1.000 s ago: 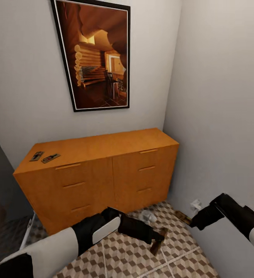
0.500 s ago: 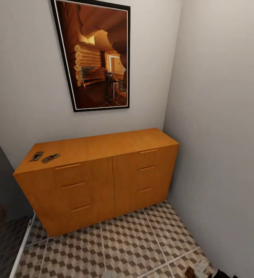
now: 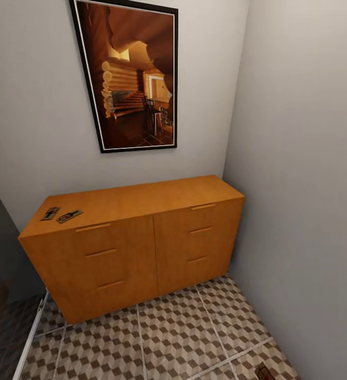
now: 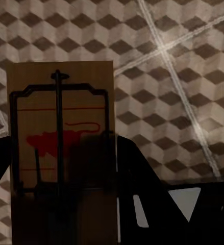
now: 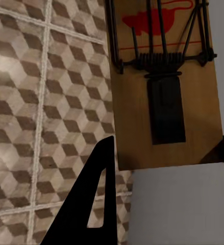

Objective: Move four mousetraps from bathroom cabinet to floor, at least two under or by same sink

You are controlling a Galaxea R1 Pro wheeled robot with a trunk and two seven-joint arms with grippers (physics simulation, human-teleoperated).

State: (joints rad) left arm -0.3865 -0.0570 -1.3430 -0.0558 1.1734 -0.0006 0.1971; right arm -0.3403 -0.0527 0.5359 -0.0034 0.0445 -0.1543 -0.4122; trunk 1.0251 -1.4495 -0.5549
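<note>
— While the head view looks down at the wide orange-brown wooden cabinet (image 3: pixel 136 240) in the corner, where are the traps?

— Two small flat dark mousetraps (image 3: pixel 60 215) lie side by side on the cabinet's flat top, near its left end. A third flat tan wooden piece (image 3: pixel 263 371) shows at the lower edge of that view above the cube-patterned brown, beige and white tiled bathroom floor (image 3: pixel 173 338), close to the right wall.

— And the arms?

— In the left wrist view, a tan wooden mousetrap with a black wire frame and a red mouse print (image 4: pixel 60 153) stands upright before the camera, with the left end effector (image 4: pixel 91 204) dark around its lower part. It appears clamped on the trap, above the tiled floor.

— The right one?

— In the right wrist view, another tan wooden mousetrap with a black spring and bar (image 5: pixel 163 81) sits between a tiled floor and a plain grey wall. A black finger (image 5: pixel 94 204) of the right end effector (image 5: pixel 163 168) reaches toward the trap's near edge. Whether it is gripping or let go, I cannot tell.

— Anything else?

— A black-framed picture of a log interior (image 3: pixel 131 74) hangs above the cabinet.
</note>
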